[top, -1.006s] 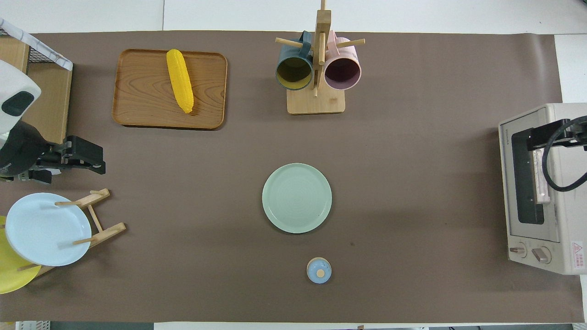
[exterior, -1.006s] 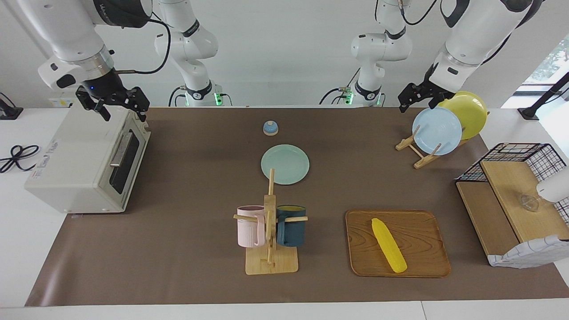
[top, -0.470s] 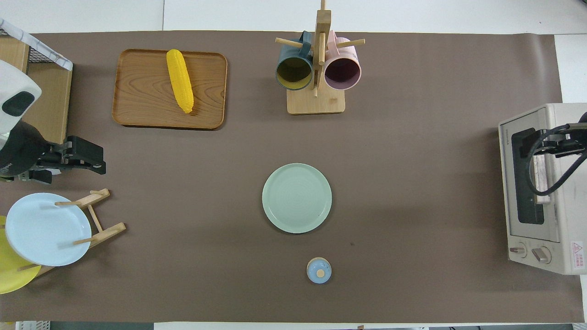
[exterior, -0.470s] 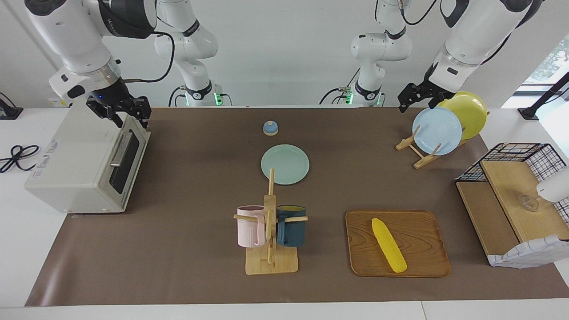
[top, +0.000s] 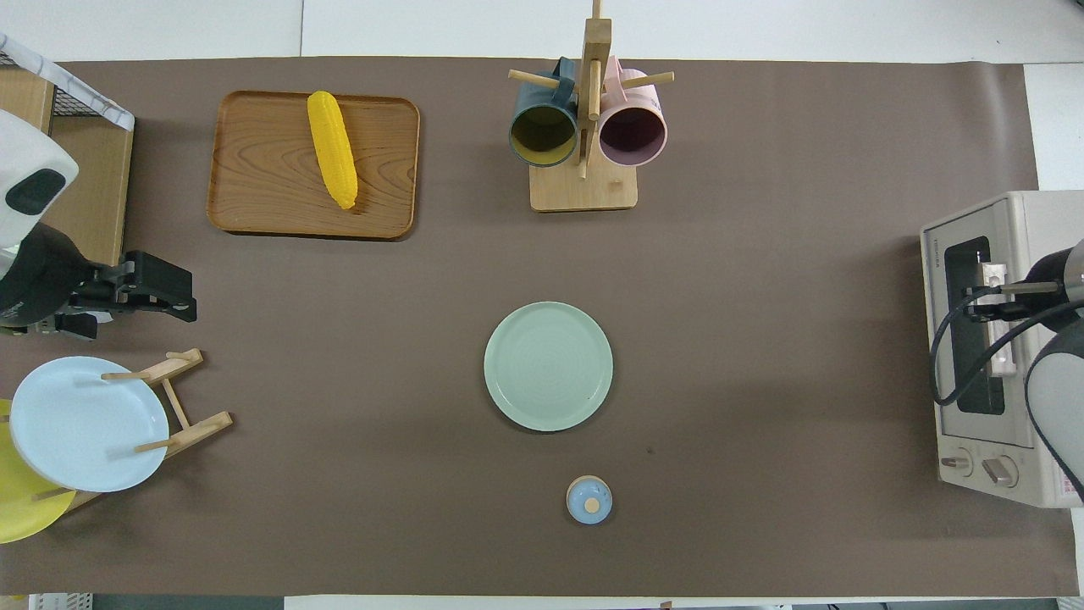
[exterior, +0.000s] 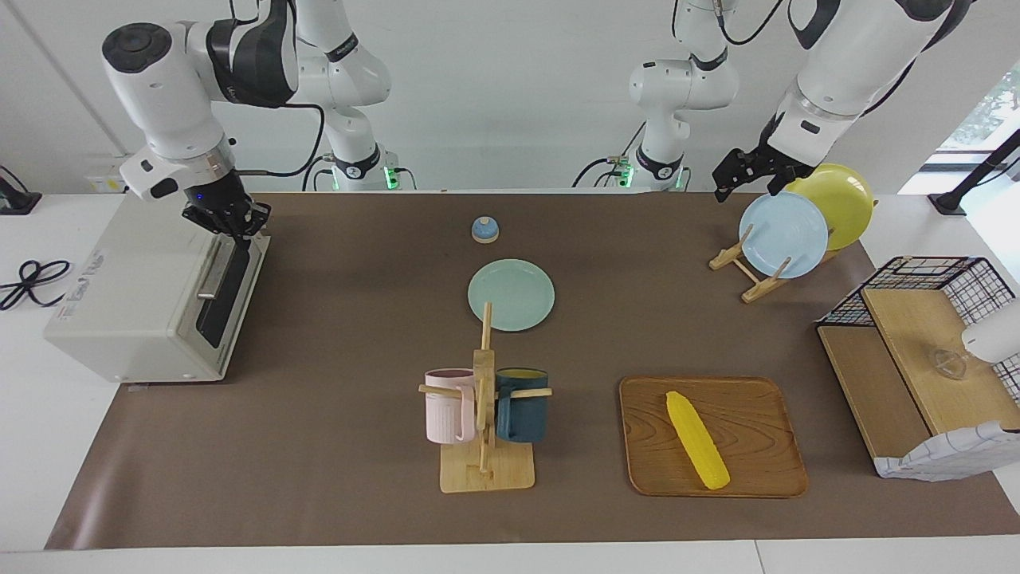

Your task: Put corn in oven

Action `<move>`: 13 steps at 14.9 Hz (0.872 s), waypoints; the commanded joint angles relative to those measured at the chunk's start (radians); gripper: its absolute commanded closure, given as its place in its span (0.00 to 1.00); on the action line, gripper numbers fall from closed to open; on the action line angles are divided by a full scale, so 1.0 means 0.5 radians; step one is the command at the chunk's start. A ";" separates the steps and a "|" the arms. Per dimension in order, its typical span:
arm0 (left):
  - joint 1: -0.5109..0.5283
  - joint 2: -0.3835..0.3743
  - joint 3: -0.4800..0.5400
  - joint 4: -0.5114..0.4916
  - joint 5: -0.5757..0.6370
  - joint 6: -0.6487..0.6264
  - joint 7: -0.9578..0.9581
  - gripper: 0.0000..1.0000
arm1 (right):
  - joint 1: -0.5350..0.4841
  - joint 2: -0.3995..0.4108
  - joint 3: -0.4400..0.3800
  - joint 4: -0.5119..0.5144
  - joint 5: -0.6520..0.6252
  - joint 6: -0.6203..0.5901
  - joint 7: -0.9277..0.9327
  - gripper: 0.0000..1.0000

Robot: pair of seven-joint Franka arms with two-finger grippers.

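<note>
Brown matting covers the bench (exterior: pixel 335 446) in the facing view, with white wall above it. The right tool (exterior: pixel 227 222) sits at the upper edge of the oven (exterior: pixel 151 291), at the top of its dark door beside the bar handle; whether its fingers are apart or together cannot be told. The oven stands at the right arm's end of the bench, door closed. The left tool (exterior: pixel 737 177) hangs over the bench beside the plate rack (exterior: pixel 749 267), which holds a blue plate (exterior: pixel 783 234) and a yellow plate (exterior: pixel 837 203); its fingers appear spread, clamping nothing. The corn (exterior: pixel 697 439) lies diagonally on the wooden tray (exterior: pixel 765 430), toward the left arm's end.

Overhead view: the corn (top: pixel 331 149) rests on the tray (top: pixel 254 169), beside the mug stand (top: pixel 584 182). A green plate (top: pixel 549 366) lies mid-bench, nearer to the robots than the mug stand. The right tool (top: pixel 987 309) overlies the oven (top: pixel 987 449) door; the left tool (top: pixel 161 292) shows separated fingers.
</note>
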 commanded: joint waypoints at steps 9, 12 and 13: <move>0.030 0.096 -0.012 -0.011 -0.055 0.266 -0.019 0.00 | -0.204 0.021 0.009 -0.220 -0.111 0.218 0.026 1.00; 0.008 0.344 -0.012 0.065 -0.065 0.483 -0.028 0.00 | -0.226 0.040 0.009 -0.257 -0.200 0.267 -0.093 1.00; 0.008 0.497 -0.012 0.154 -0.055 0.493 -0.028 0.00 | -0.250 0.043 0.009 -0.260 -0.200 0.279 -0.097 1.00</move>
